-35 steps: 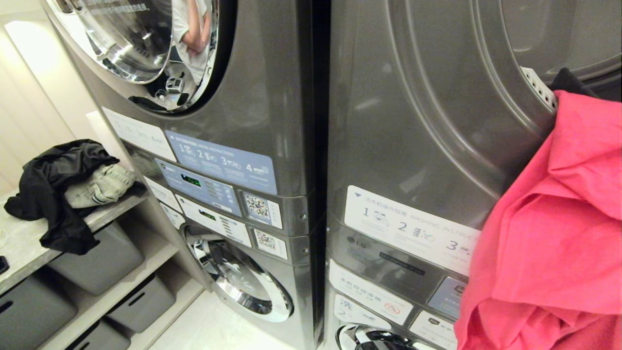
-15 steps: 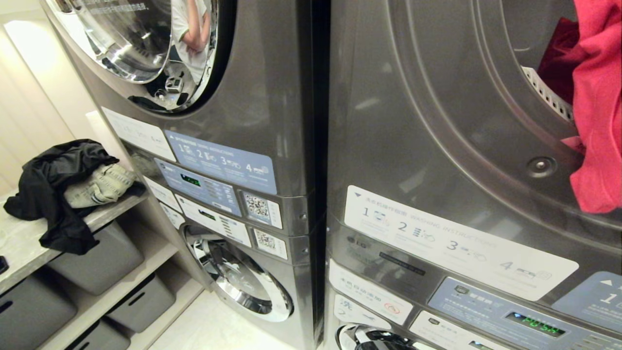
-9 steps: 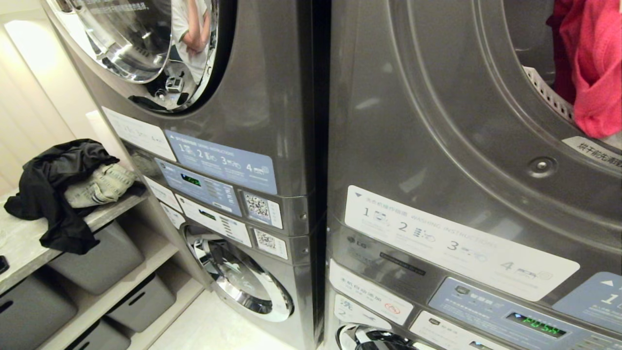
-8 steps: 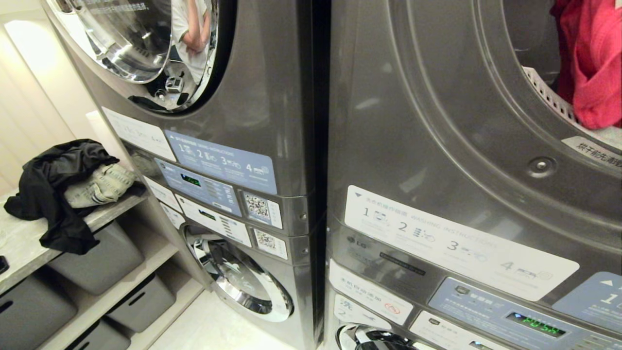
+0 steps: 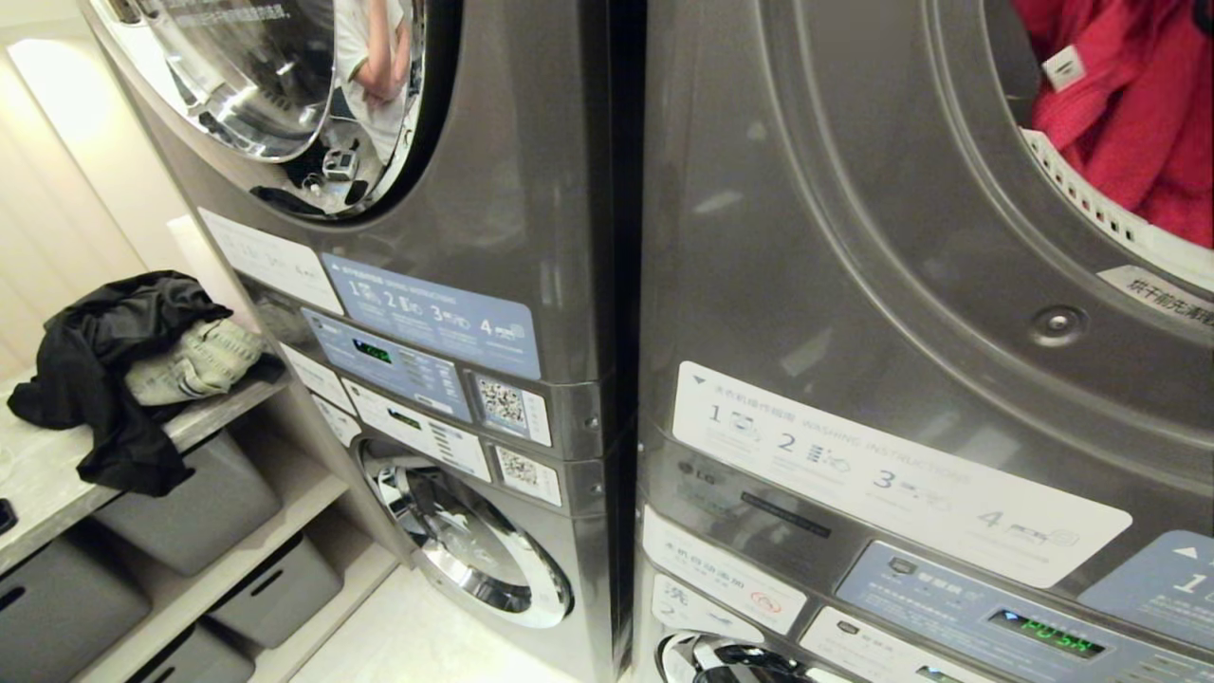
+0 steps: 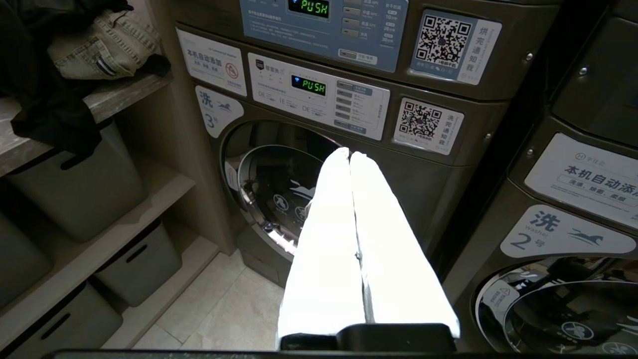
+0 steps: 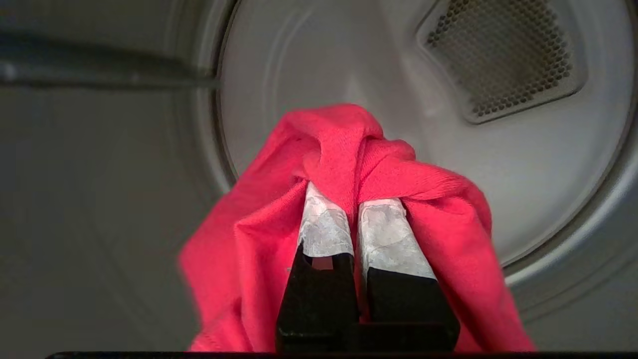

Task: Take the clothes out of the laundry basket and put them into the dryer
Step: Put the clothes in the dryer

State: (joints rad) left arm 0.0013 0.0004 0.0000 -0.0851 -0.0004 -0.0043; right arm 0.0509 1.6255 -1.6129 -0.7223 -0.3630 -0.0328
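Right gripper (image 7: 355, 199) clamped on the red garment (image 7: 344, 149), centre of its wrist frame, inside the dryer drum (image 7: 523, 199). Head view: garment at upper right in the dryer opening (image 5: 1081, 199). Left gripper (image 6: 350, 158) closed, empty, facing the lower washer (image 6: 279, 189).

A black garment (image 5: 100, 370) and a folded khaki one (image 5: 194, 359) lie on the top shelf (image 5: 38, 484), grey bins (image 5: 180, 512) on the shelves below.
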